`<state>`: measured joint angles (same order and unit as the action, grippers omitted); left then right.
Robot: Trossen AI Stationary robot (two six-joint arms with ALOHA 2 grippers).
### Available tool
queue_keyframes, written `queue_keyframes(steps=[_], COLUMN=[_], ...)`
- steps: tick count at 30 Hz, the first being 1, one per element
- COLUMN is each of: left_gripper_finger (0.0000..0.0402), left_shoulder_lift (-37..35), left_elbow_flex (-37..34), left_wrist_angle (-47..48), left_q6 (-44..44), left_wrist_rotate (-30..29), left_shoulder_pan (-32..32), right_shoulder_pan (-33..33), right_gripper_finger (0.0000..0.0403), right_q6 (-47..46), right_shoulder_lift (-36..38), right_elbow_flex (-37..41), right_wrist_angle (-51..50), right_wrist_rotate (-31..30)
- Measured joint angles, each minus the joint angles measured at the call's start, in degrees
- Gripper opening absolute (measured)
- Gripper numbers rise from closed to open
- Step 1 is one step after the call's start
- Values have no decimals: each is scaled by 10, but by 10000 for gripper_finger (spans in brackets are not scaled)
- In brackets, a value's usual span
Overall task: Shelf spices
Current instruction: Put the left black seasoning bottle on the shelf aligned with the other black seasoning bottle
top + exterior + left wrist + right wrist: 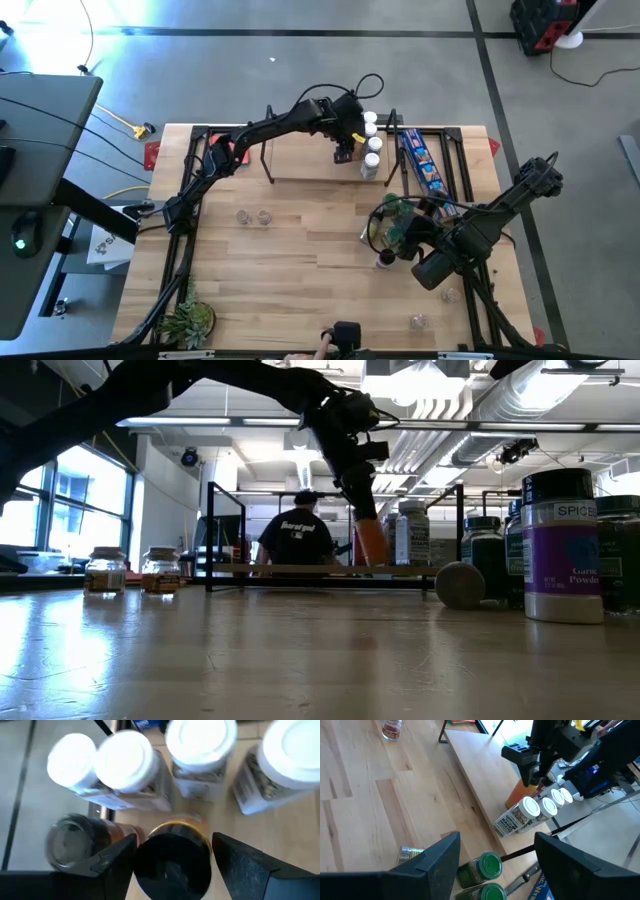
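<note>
Nearest you on the low view, a purple-labelled garlic powder jar (563, 550) with a black lid stands upright on the counter (300, 260), with dark green-lidded jars (487, 867) crowded just beside and behind it, and one jar lying on its side (459, 584) next to them. Your right hand (495, 852) hovers over this cluster at the counter's right side, its jaws spread wide with nothing between them. Over on the left half of the counter, two small clear jars with amber contents (252, 216) stand side by side, well apart from the rest. Two more small jars sit near the front right corner.

Farther back, the light-wood shelf (310, 160) runs along the rear of the counter. Your left hand (172, 855) is down over the shelf's right end, fingers straddling a black-lidded orange jar (172, 862) that is tilted in their grip; the jaws lie against both sides of the lid. Just beyond it, four white-lidded jars (371, 143) line up in a row. A blue box of plastic wrap lies to the right of them. A person in a dark shirt (297, 535) sits beyond the counter, back turned.
</note>
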<state>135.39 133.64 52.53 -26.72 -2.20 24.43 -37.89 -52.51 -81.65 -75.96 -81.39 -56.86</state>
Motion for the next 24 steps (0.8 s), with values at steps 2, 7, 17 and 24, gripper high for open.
queue_keyframes(steps=[2,7,17,24], left_gripper_finger=[257,257,257,248], left_shoulder_lift=[0,-1,-3,-18], left_elbow_flex=[0,0,7,7], left_wrist_angle=[-3,-20,-31,-38], left_q6=[0,-4,-25,-34], left_wrist_rotate=[0,-2,-69,-74], left_shoulder_pan=[0,0,-5,-18], right_shoulder_pan=[0,0,0,0], right_gripper_finger=[250,250,250,250], right_q6=[0,0,0,3], right_shoulder_lift=[0,0,0,0], right_elbow_flex=[0,0,0,0], right_wrist_angle=[0,0,2,2], right_wrist_rotate=[0,0,0,0])
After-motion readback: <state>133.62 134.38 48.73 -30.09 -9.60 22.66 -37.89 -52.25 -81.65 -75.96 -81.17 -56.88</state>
